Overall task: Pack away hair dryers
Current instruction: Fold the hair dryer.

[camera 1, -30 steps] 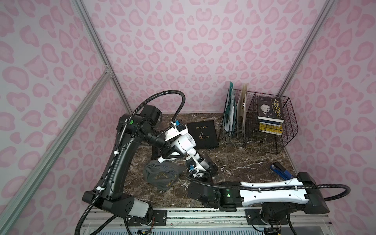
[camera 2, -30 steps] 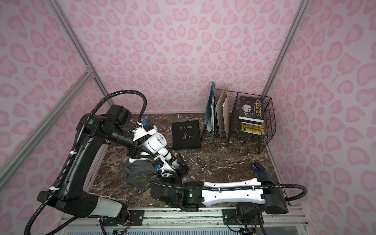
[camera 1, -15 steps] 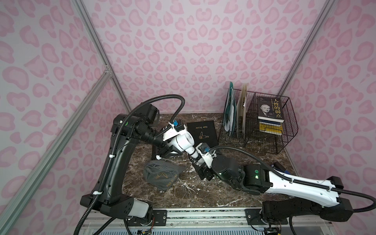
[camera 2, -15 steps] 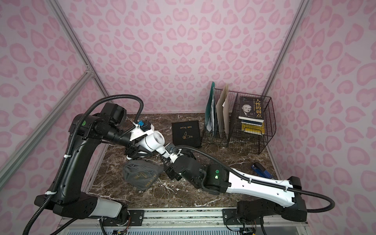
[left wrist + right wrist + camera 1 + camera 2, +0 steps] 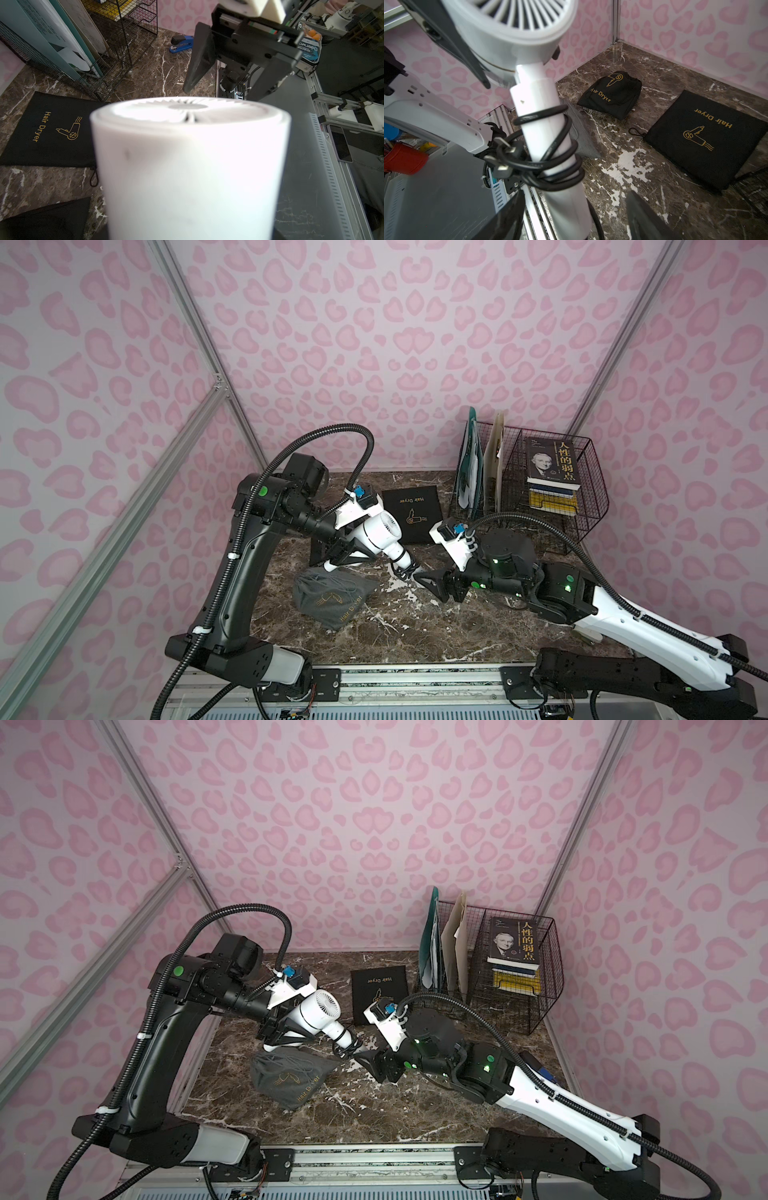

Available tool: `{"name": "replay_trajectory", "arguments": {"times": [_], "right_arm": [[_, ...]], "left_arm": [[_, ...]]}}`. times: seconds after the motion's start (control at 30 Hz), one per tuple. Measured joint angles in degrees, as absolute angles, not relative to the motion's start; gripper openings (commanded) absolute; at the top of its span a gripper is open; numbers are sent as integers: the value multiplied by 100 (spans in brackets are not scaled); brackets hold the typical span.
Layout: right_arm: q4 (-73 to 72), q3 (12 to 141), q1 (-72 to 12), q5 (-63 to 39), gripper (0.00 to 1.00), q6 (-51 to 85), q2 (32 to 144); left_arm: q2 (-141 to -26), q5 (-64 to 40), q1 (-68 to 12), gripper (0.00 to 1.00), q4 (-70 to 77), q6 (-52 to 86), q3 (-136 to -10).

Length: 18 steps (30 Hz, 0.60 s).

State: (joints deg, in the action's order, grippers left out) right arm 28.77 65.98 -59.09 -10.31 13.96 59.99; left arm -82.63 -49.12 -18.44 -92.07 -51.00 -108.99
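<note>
While it was clamped by its barrel, the white hair dryer (image 5: 380, 533) hung clear of the desk (image 5: 415, 626), left of the middle. Its vented end was turned up toward the far right, and its straight handle slanted down toward the near right. A black cord (image 5: 550, 145) was wound around the handle in several loops, with the plug (image 5: 506, 149) sticking out at the side.

The left end effector (image 5: 357, 549) held the barrel between its two black fingers, set fairly wide to fit it. That white barrel filled the lower middle of the left wrist view. The right end effector (image 5: 426, 581) stood at the lower end of the handle, reaching in from the right. Its jaws were wide apart, and in the right wrist view the handle end ran down between them with a clear gap on one side. Whether the other finger touched the handle could not be told.

Below the dryer and a little nearer lay a crumpled grey pouch (image 5: 328, 601) with gold print. A flat black pouch (image 5: 411, 514) marked "Hair Dryer" lay toward the far wall. A stuffed black pouch (image 5: 612, 95) sat farther left, partly hidden by the left arm in both top views. A wire rack (image 5: 592, 489) holding folders and a book (image 5: 550, 460) stood in the far right corner, and a blue stapler (image 5: 180, 43) lay by the right edge.
</note>
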Motion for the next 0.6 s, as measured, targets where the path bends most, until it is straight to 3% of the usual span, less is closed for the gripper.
{"name": "replay_trajectory", "arguments": {"times": [0.2,0.6], "right_arm": [[2880,6576,-5736,-1492,69,1372,6001],[2724,6302,-5577,-2123,46,1332,5953]], "left_arm": [[-8248,-5140,-1844,2,-9207,-5057,-10888],[-8206,-5312,-1848,2,-9205,-4980,-10899]]}}
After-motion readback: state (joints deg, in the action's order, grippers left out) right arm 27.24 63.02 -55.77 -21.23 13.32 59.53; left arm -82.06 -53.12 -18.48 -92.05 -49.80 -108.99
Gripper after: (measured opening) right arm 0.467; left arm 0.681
